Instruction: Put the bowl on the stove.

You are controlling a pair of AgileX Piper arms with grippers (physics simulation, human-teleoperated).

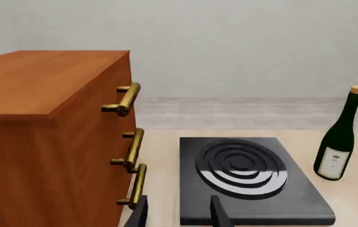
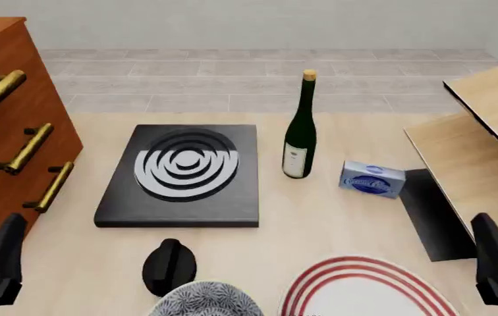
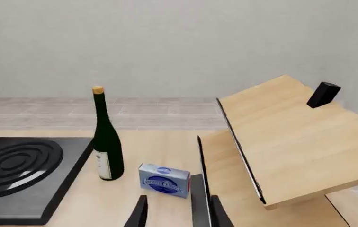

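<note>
The bowl (image 2: 205,301) shows only partly at the near edge of the front view: a blue-and-white patterned inside. It sits on the table between my two arms. The stove (image 2: 178,174) is a flat black slab with silver-grey rings, lying beyond the bowl, left of centre. It also shows at the lower right of the left wrist view as the stove (image 1: 248,175). My left gripper (image 1: 179,215) is open and empty, low at the near left, short of the stove's near edge. My right gripper (image 3: 177,215) is open and empty at the near right, far from the bowl.
A small black knob (image 2: 170,264) stands between bowl and stove. A white plate with red rings (image 2: 367,289) lies right of the bowl. A green bottle (image 2: 299,131) and a blue box (image 2: 372,179) stand right of the stove. A wooden drawer cabinet (image 2: 3,131) is at left, a tilted wooden shelf (image 2: 486,145) at right.
</note>
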